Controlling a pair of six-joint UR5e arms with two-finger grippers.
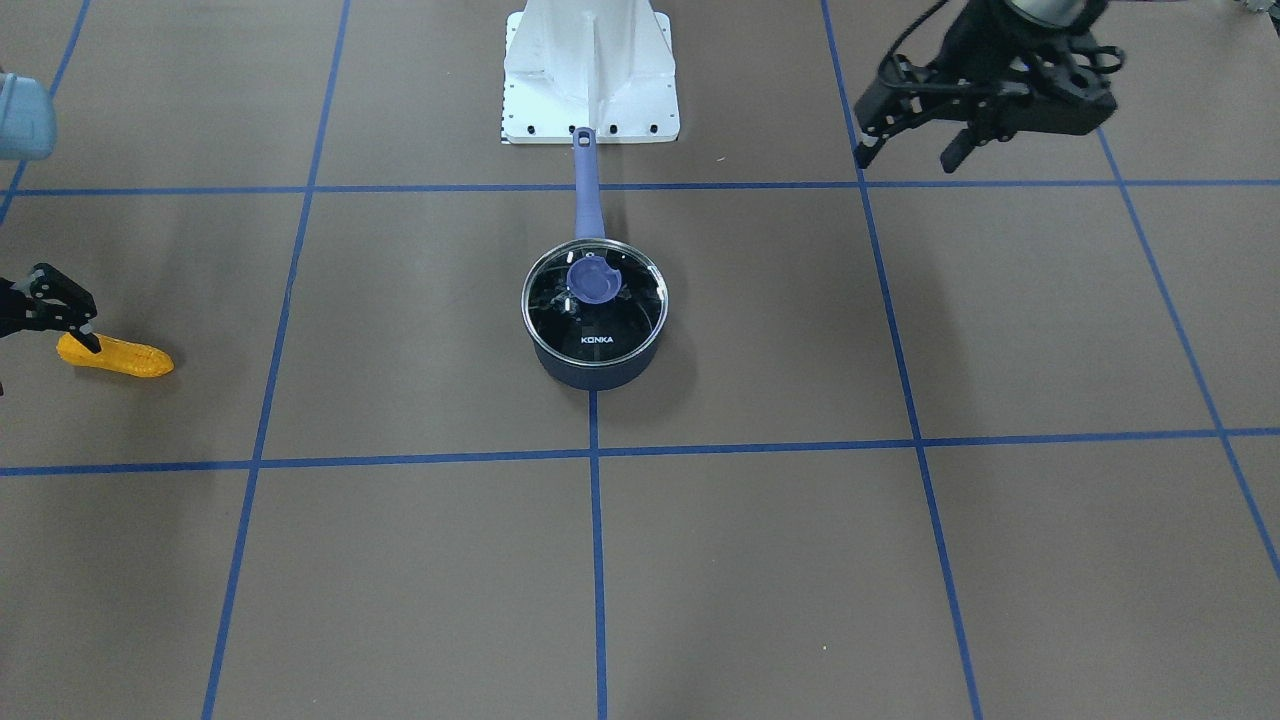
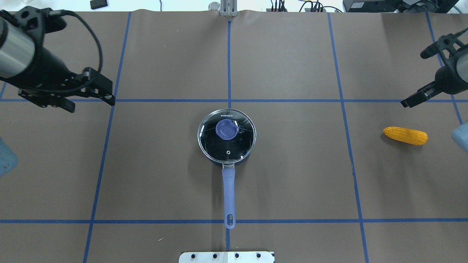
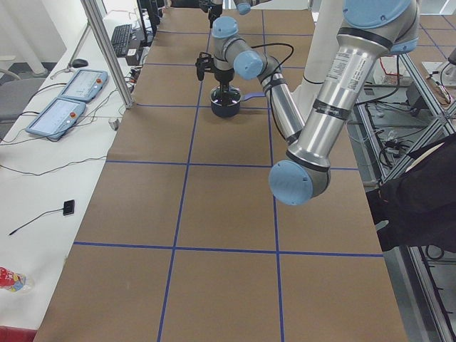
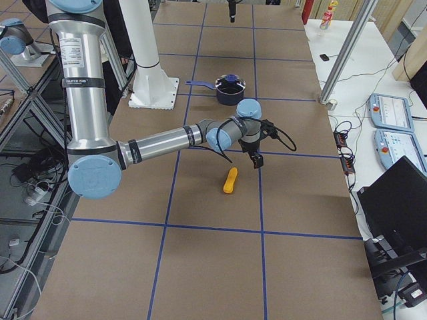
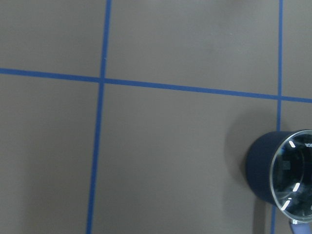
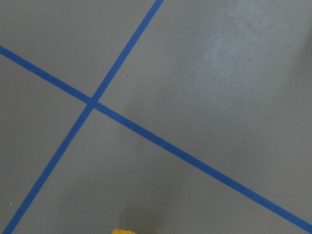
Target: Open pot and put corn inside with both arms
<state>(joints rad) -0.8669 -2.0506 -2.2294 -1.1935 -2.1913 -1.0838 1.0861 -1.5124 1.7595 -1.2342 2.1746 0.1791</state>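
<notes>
The glass lid [image 1: 600, 325] looks slippery and breakable, so the wide-open left gripper [image 1: 908, 155] should pinch its blue knob [image 1: 594, 280].

Glossy round glass lid [image 2: 228, 147] on smooth dark navy saucepan [image 1: 595, 373]; bumpy yellow-orange corn cob [image 2: 405, 135]; matt brown tabletop [image 2: 292, 164].

Even bright light, soft shadows, glints on pot lid [image 5: 295, 175], soft-focus wrist views
</notes>
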